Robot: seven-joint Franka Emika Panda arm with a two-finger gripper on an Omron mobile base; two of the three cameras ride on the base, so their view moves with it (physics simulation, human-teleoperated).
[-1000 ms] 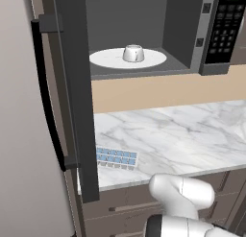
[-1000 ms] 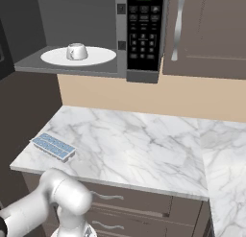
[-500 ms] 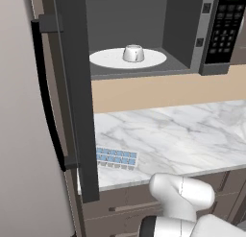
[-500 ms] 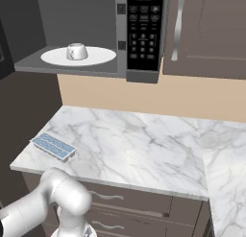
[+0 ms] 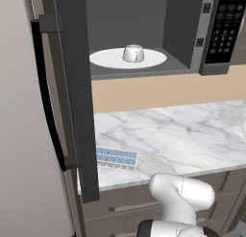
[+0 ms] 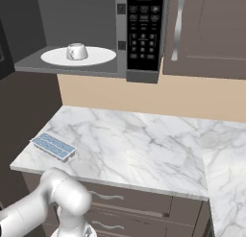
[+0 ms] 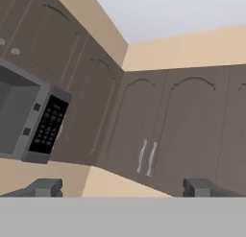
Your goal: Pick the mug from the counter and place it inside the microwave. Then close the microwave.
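The small white mug [image 5: 133, 53] [image 6: 77, 51] rests on the round white plate [image 5: 108, 58] [image 6: 103, 55] inside the microwave [image 5: 225, 34] [image 6: 144, 34]. The microwave's dark door [image 5: 72, 87] stands swung open to the left, its black handle [image 5: 45, 97] facing outward. Below lies the white marble counter [image 5: 182, 135] [image 6: 144, 149]. My gripper [image 7: 122, 188] is open with nothing between its fingertips [image 7: 45, 187]. It points up toward the wall cabinets, with the microwave [image 7: 43, 128] at the left of the hand view. My arm's white elbow [image 5: 182, 193] [image 6: 62, 197] sits low, in front of the drawers.
A blue-celled ice cube tray [image 5: 116, 157] [image 6: 53, 146] lies at the counter's left front corner. Brown wall cabinets with metal handles [image 6: 178, 29] [image 7: 146, 157] hang right of the microwave. Dark drawers [image 6: 139, 207] run under the counter. A tall panel [image 5: 24, 135] flanks the left.
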